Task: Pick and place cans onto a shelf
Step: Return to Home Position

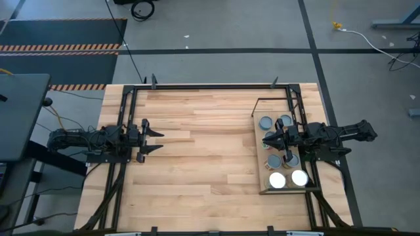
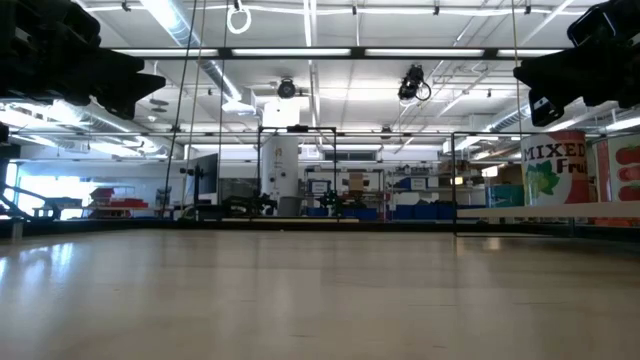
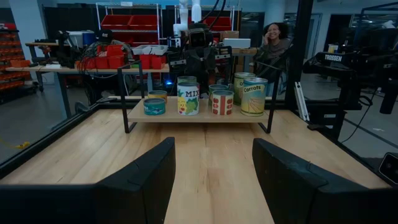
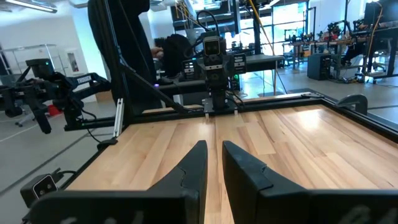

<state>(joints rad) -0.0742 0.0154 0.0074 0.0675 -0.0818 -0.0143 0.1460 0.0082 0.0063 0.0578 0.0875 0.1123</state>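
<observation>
The shelf (image 1: 259,157), a narrow light wood board in a black frame, stands on the table's right side. Several cans stand upright on it: silvery-blue tops (image 1: 266,122) at the far end, two bright white tops (image 1: 277,179) at the near end. The left wrist view shows the shelf (image 3: 199,116) and labelled cans (image 3: 188,98) from the side. My right gripper (image 1: 267,140) hovers over the shelf's middle, above the cans. It is empty, with a narrow gap between its fingers (image 4: 214,155). My left gripper (image 1: 155,139) is open and empty at the table's left (image 3: 214,174).
The wooden tabletop (image 1: 197,144) between the two grippers is bare. A black frame (image 1: 210,85) runs round the table's edges. In the low view, a "Mixed Fruit" can (image 2: 555,165) stands on the shelf at right. A person (image 3: 273,37) sits beyond the table.
</observation>
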